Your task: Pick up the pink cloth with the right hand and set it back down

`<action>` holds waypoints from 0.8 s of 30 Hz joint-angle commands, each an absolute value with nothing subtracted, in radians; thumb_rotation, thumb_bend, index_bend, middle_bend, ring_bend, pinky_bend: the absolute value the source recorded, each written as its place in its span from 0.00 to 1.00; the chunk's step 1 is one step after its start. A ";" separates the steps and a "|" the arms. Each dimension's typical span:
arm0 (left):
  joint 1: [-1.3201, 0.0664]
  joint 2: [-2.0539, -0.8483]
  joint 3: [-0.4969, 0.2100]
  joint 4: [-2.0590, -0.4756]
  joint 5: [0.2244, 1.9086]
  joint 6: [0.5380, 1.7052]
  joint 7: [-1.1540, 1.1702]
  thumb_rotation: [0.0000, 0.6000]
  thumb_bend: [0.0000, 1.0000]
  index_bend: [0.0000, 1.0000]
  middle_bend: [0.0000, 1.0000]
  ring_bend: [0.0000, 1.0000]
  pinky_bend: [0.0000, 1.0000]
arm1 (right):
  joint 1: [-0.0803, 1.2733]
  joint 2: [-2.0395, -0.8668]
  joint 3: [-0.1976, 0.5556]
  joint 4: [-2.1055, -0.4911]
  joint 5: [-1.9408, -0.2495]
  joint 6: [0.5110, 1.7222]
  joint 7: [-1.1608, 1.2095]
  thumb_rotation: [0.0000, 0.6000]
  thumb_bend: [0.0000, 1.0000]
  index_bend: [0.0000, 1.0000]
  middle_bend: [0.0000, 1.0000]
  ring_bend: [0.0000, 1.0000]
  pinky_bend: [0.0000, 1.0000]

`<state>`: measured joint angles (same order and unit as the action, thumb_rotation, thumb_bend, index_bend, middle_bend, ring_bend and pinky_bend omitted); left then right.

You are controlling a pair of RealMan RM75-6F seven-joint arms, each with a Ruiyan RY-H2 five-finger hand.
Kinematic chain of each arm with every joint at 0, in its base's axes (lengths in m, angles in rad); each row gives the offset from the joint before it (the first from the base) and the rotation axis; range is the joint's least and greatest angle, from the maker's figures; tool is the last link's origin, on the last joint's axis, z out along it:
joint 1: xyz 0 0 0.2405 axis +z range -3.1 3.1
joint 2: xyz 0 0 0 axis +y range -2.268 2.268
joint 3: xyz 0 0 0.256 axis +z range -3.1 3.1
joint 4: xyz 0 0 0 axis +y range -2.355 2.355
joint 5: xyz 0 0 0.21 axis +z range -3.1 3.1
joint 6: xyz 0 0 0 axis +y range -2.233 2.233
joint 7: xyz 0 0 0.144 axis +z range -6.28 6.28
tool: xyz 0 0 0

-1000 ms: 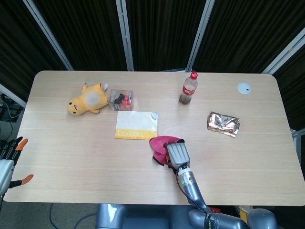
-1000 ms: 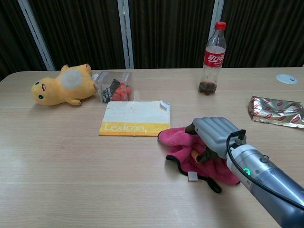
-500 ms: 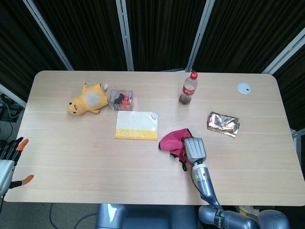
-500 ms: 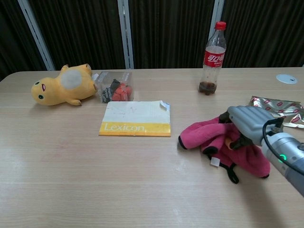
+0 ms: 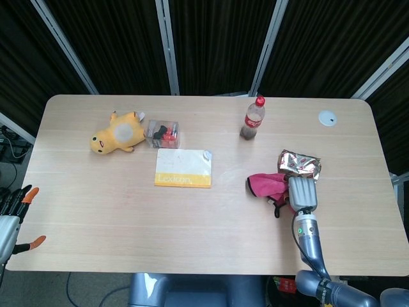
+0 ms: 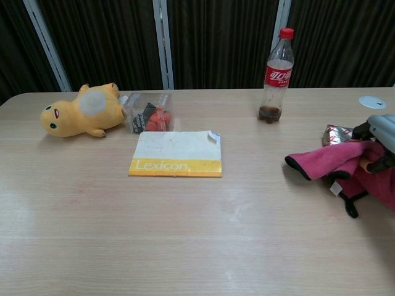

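Note:
The pink cloth (image 5: 265,185) (image 6: 336,161) with a dark trim is bunched at the right side of the table, and its far end hangs just off the wood in the chest view. My right hand (image 5: 301,193) (image 6: 382,139) grips its right part from above, fingers curled into the fabric. In the chest view the hand is cut off by the right edge. My left hand (image 5: 13,214) hangs off the table's left edge at the lower left of the head view, fingers apart, holding nothing.
A silver foil packet (image 5: 299,165) (image 6: 336,132) lies right behind the cloth. A cola bottle (image 5: 254,118) (image 6: 276,76) stands at the back. A yellow-and-white Lexicon booklet (image 5: 183,167), a clear box (image 5: 162,133) and a yellow plush (image 5: 119,133) sit left. A white disc (image 5: 328,118) lies far right.
My right hand has carried the pink cloth to the right across the table, from beside the booklet to just in front of the foil packet. The left hand stayed put.

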<state>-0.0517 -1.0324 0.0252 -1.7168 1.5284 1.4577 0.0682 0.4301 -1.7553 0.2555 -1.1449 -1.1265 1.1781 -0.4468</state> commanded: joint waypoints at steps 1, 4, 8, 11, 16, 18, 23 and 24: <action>-0.051 -1.032 0.026 -1.717 1.530 1.458 0.068 1.00 0.00 0.00 0.00 0.00 0.00 | 0.420 -1.730 0.253 -1.156 -1.125 1.182 -0.440 1.00 0.54 0.75 0.62 0.53 0.75; -0.051 -1.032 0.026 -1.718 1.531 1.458 0.067 1.00 0.00 0.00 0.00 0.00 0.00 | 0.414 -1.716 0.244 -1.171 -1.126 1.182 -0.436 1.00 0.54 0.76 0.62 0.53 0.75; -0.051 -1.033 0.027 -1.719 1.534 1.459 0.068 1.00 0.00 0.00 0.00 0.00 0.00 | 0.412 -1.718 0.223 -1.189 -1.136 1.177 -0.435 1.00 0.54 0.76 0.62 0.53 0.75; -0.052 -1.033 0.027 -1.719 1.535 1.458 0.068 1.00 0.00 0.00 0.00 0.00 0.00 | 0.415 -1.734 0.216 -1.195 -1.140 1.174 -0.431 1.00 0.54 0.76 0.62 0.53 0.75; -0.052 -1.032 0.026 -1.718 1.530 1.456 0.064 1.00 0.00 0.00 0.00 0.00 0.00 | 0.430 -1.796 0.222 -1.193 -1.122 1.164 -0.424 1.00 0.54 0.76 0.62 0.53 0.75; -0.051 -1.031 0.026 -1.720 1.526 1.455 0.058 1.00 0.00 0.00 0.00 0.00 0.00 | 0.441 -1.822 0.212 -1.195 -1.132 1.158 -0.430 1.00 0.54 0.76 0.62 0.53 0.75; -0.052 -1.027 0.025 -1.725 1.519 1.449 0.051 1.00 0.00 0.00 0.00 0.00 0.00 | 0.469 -1.885 0.191 -1.193 -1.164 1.157 -0.457 1.00 0.54 0.76 0.62 0.53 0.75; -0.052 -1.027 0.025 -1.725 1.519 1.450 0.051 1.00 0.00 0.00 0.00 0.00 0.00 | 0.473 -1.894 0.191 -1.194 -1.166 1.156 -0.458 1.00 0.54 0.76 0.62 0.53 0.75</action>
